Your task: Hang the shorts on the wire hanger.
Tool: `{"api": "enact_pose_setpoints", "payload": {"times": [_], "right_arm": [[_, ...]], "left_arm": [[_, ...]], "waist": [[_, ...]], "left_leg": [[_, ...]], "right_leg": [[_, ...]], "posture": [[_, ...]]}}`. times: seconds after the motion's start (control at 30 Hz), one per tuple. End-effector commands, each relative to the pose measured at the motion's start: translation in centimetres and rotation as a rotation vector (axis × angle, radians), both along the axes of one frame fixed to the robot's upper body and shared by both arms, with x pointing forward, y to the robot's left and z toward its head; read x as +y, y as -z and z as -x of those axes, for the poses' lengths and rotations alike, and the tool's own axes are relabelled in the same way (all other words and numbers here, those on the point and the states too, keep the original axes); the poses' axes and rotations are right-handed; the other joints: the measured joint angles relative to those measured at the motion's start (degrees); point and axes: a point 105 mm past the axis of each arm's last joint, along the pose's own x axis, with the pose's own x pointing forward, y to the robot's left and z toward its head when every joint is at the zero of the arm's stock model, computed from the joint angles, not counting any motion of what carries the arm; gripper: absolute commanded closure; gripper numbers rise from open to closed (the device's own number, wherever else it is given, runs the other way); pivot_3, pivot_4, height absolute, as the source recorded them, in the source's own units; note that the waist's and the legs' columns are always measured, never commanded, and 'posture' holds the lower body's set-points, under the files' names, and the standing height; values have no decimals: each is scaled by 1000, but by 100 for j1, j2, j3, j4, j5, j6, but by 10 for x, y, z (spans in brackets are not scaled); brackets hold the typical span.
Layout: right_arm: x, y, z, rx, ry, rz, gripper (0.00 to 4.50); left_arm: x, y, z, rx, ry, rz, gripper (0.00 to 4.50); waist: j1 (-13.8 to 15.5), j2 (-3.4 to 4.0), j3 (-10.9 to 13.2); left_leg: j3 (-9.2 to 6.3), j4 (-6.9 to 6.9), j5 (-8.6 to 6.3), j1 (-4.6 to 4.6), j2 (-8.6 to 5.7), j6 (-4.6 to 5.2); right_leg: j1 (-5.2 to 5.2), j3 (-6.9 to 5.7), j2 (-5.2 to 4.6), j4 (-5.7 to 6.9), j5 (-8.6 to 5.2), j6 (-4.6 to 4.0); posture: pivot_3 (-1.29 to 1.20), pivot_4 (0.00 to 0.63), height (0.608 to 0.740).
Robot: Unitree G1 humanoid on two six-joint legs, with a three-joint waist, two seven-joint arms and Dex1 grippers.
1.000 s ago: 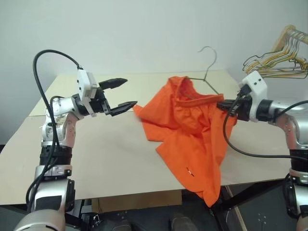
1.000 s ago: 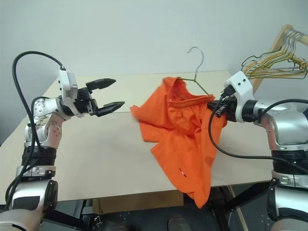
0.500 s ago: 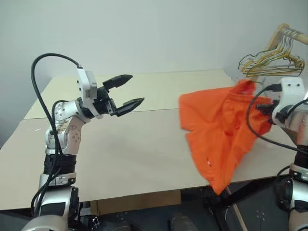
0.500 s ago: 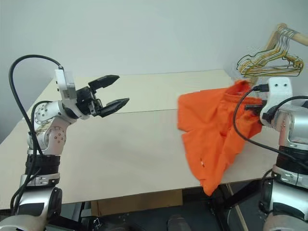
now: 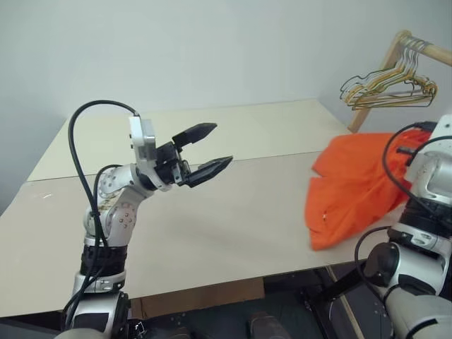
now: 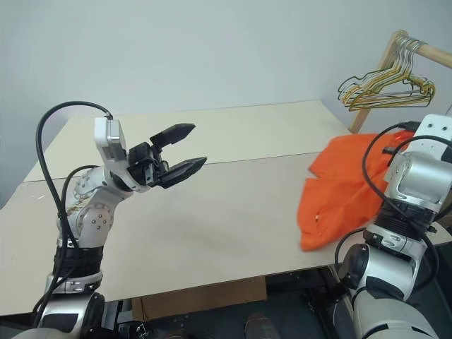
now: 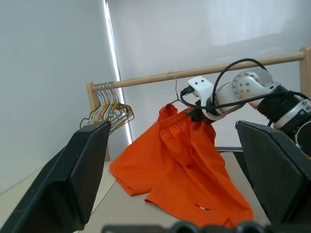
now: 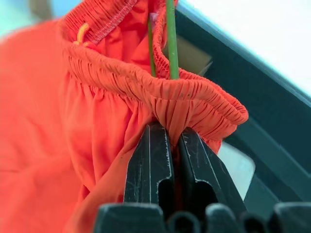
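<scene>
Your right gripper is clenched on the gathered waistband of the orange shorts, with the thin wire of the wire hanger rising through the waistband just past the fingertips. From the head cameras, the shorts sit at about 3 o'clock of the scene, bunched at the right edge of the beige table, their lower part draped on the tabletop. In the left wrist view the shorts hang from your right gripper under a wooden rail, with the hanger's hook up at the rail, though you cannot tell whether it touches.

Your left gripper is released, its two black fingers spread wide and holding nothing, raised above the table at about 9 o'clock and well apart from the shorts.

A bunch of yellow, green and grey wire hangers hangs on the rail at roughly 2 o'clock, beyond the table's far right corner.
</scene>
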Motion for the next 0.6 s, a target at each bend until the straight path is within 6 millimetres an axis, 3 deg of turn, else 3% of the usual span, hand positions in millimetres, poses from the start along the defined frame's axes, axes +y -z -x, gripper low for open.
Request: {"api": "enact_pose_setpoints", "payload": {"times": [0.03,0.6], "right_arm": [[-12,-36,6,-137,105,85,4500],[-79,-35,11,-251,250,-24,4500]], "left_arm": [[-9,-5,6,-37,2,-9,30],[-11,-9,5,-41,9,21,30]], "waist": [[-15,0,0],[-97,26,2]], "left_leg": [[0,-2,0,0,0,0],[15,-49,1,35,-6,1]], "right_leg": [[0,0,0,-1,0,0],[22,19,0,-31,-1,-1]], "posture": [[-173,0,740],[-176,0,740]]}}
